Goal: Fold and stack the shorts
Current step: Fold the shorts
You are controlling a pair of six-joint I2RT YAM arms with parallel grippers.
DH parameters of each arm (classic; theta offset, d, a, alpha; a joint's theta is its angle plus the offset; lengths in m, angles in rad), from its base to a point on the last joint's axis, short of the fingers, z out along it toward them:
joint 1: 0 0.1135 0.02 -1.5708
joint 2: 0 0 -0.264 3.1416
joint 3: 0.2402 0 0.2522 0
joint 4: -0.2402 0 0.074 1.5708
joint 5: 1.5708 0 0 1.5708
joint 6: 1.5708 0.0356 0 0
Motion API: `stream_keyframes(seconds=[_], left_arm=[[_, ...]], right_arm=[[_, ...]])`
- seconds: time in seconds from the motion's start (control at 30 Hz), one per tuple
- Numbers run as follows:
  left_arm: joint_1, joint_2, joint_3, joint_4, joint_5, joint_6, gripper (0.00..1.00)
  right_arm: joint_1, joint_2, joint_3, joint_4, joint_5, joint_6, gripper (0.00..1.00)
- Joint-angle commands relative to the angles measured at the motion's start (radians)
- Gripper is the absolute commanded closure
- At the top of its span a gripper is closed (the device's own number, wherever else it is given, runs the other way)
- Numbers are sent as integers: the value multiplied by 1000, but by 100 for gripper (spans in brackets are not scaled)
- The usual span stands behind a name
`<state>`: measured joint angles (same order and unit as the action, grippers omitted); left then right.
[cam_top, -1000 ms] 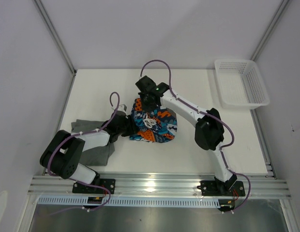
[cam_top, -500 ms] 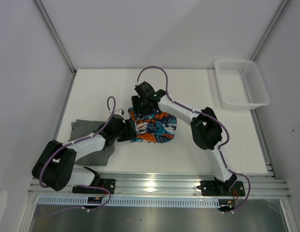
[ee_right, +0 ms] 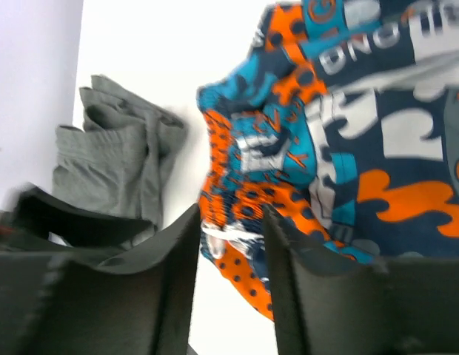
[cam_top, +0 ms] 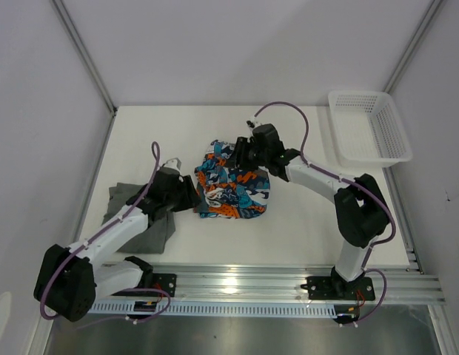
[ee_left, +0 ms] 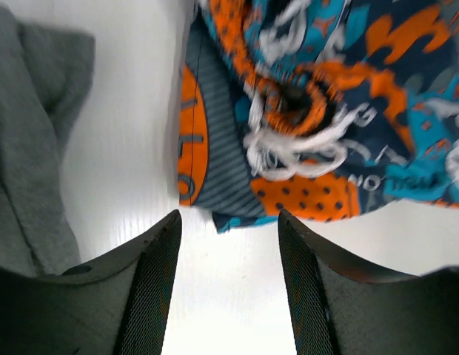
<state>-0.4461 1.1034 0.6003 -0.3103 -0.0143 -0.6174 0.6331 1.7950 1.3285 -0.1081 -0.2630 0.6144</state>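
The right gripper (ee_right: 229,222) fills the bottom of the frame. Its two dark fingers (ee_right: 170,281) stand apart, and cloth and table show through the gap. Beyond them, the patterned shorts (ee_right: 348,126) lie bunched on the white table (ee_right: 155,52), covering the centre and right in blue, teal, orange, white and black. Well to the left, apart from them, the grey shorts (ee_right: 111,163) lie crumpled near a pale wall (ee_right: 29,74). A dark blurred shape (ee_right: 74,218) crosses their lower edge.
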Motion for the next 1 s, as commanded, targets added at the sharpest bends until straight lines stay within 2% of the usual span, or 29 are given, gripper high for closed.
stream_keyframes(seconds=[0.0,0.03,0.17,0.3,0.47,0.67,0.87,0.97], left_arm=[[49,9,102,-27,19,39,42],[72,22,116,-18,60,38,42],[96,88,191,26,76,18,42],[158,235,214,101,99,-16,44],[191,377,245,217,117,-45,45],[193,539,315,261,143,-59,46],[193,605,335,295,160,-67,47],[193,613,322,309,171,-76,48]], right_arm=[[5,-13,-93,166,-39,53,62],[5,0,-106,186,-45,61,64],[11,44,-149,293,-59,108,70],[48,99,-146,318,-35,110,71],[103,155,-118,274,57,81,72],[183,179,-117,243,131,30,72],[252,205,-104,205,200,-27,71],[260,239,-110,225,188,-27,72]])
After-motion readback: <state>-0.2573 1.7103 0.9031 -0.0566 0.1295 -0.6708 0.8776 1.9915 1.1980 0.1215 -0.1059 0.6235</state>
